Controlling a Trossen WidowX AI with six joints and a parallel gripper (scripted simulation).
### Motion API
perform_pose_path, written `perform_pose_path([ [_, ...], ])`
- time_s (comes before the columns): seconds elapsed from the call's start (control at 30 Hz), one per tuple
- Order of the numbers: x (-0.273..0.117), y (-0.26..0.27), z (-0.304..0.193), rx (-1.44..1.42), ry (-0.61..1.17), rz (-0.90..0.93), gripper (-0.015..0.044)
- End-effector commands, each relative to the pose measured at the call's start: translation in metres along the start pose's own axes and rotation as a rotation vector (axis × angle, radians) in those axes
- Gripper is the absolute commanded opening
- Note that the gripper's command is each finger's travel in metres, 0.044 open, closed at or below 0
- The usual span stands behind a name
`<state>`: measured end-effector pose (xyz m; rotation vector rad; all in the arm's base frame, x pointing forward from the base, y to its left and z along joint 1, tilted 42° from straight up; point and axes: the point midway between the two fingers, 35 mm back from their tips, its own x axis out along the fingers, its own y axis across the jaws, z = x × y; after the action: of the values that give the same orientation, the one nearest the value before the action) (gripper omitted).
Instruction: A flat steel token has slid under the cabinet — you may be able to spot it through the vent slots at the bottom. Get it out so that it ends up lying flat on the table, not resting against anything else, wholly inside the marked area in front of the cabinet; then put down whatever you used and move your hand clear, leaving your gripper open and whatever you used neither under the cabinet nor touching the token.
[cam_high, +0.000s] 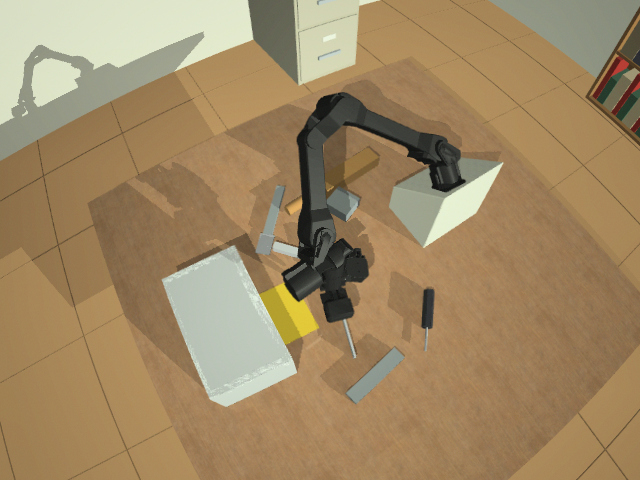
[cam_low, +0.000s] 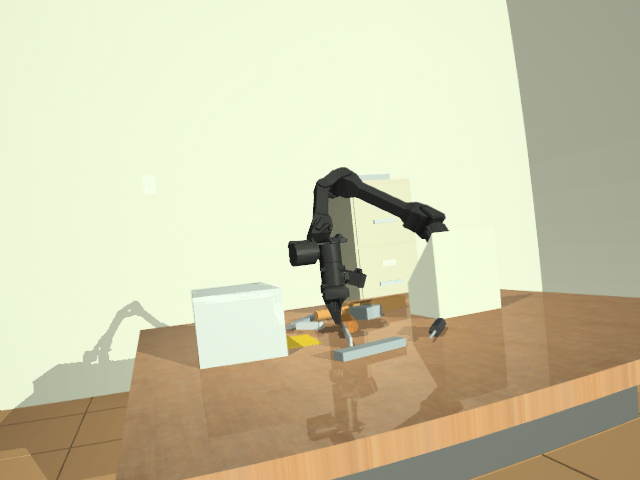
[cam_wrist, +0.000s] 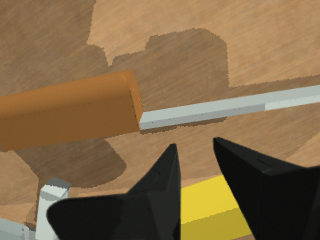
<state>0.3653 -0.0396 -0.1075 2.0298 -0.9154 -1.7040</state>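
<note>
The white cabinet (cam_high: 227, 320) (cam_low: 242, 330) stands at the left, with the yellow marked area (cam_high: 300, 316) (cam_low: 303, 341) (cam_wrist: 207, 202) against its front. The token is not visible in any view, nor are the vent slots. My gripper (cam_low: 338, 321) (cam_wrist: 195, 146) points down beside the yellow area, its fingers part open with nothing between them. A tool with an orange handle (cam_wrist: 70, 115) (cam_low: 352, 323) and a thin grey rod (cam_high: 350, 338) (cam_wrist: 200, 111) lies beneath the gripper. In the wrist view, the rod runs just beyond the fingertips, across the gap between them.
A grey T-shaped piece with a white part (cam_high: 285, 249) (cam_low: 309, 326) (cam_wrist: 50, 210) lies behind the yellow area. A grey block (cam_high: 343, 205) (cam_low: 366, 312) and a long orange piece (cam_high: 361, 165) lie farther back. A grey bar (cam_high: 375, 375) (cam_low: 370, 349) and a black-handled screwdriver (cam_high: 428, 310) (cam_low: 437, 327) lie rightward.
</note>
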Motion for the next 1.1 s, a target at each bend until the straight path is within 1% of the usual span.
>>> perform_pose_path([
  [0.0,-0.029,-0.002,-0.002,0.005,0.007,-0.007,0.012],
  [0.07,-0.053,-0.001,-0.001,0.001,0.006,-0.007,0.012],
  [0.13,-0.062,-0.001,0.001,-0.005,0.006,-0.006,0.012],
  [0.17,-0.062,-0.001,0.0,-0.006,0.006,-0.006,0.012],
  [0.2,-0.047,-0.002,0.0,-0.008,0.011,-0.006,0.012],
  [0.33,-0.052,-0.001,0.018,0.0,0.006,-0.006,0.012],
  [0.47,-0.052,-0.001,0.019,0.0,0.005,-0.006,0.012],
  [0.57,-0.042,-0.001,0.018,0.0,0.005,-0.006,0.012],
  [0.8,0.012,0.0,0.019,0.0,0.005,-0.003,0.012],
  [1.07,0.014,0.0,0.015,0.0,0.006,-0.003,0.012],
])
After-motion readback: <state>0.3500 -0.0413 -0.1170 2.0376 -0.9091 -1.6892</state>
